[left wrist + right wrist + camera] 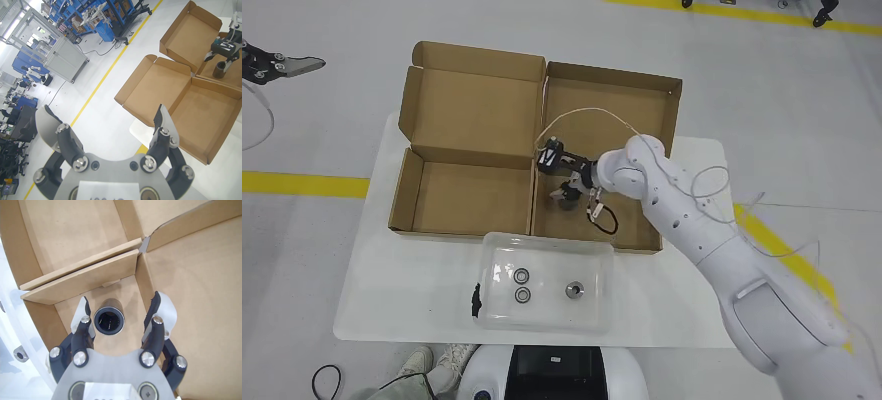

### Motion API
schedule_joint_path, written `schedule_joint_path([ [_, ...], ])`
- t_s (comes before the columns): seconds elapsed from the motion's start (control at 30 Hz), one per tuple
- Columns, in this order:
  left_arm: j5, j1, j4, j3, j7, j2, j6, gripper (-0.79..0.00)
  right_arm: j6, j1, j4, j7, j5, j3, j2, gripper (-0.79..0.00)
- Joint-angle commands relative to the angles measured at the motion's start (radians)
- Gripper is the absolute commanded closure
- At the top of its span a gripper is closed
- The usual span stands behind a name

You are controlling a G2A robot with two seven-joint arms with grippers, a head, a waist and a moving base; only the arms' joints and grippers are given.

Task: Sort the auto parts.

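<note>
**Right arm at the right-hand box, cylinder standing between open fingers**

Top view: The right gripper (569, 190) is hanging inside the right box (592, 243), directly over a dark cylinder (563, 200) that is sitting near the wall shared with the left box (467, 195). The clear bin (492, 270) is sitting on the table (392, 290) in front of both boxes and is holding two ring bearings (524, 283) and a flanged part (573, 290). The left gripper (282, 66) is hovering well off the table.

Left wrist view: The left gripper (103, 111) is hanging spread wide and is carrying nothing. Far off, the right gripper (217, 59) is straddling the cylinder (219, 71). A white label (108, 190) is showing on the wrist plate; its print is running off the edge and is not being read.

Right wrist view: The right gripper (121, 298) is closing, fingers to either side of the upright cylinder (109, 321) and apparently clear of it. The part is resting on the box floor close to the corner.

Judgement: the cylinder in the right box appears to be at the point of being grasped. If so, the next move is calling for an even close, avoiding the nearer finger tipping the part. The cardboard is carrying no legible marking.
</note>
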Motion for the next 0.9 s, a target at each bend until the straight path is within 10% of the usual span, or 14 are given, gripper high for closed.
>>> schedule_joint_path([
  [0.0, 0.0, 0.0, 0.0, 0.0, 0.0, 0.0, 0.0, -0.785, 0.001, -0.021, -0.079, 0.05, -0.001, 0.022, 0.016, -0.486],
  [0.43, 0.0, 0.0, 0.0, 0.0, 0.0, 0.0, 0.0, -0.785, -0.062, -0.297, -0.624, 0.317, 0.003, 0.225, 0.141, -0.56],
  [0.87, 0.0, 0.0, 0.0, 0.0, 0.0, 0.0, 0.0, -0.785, -0.019, -0.535, -0.901, 0.428, 0.021, 0.336, 0.234, -0.456],
])
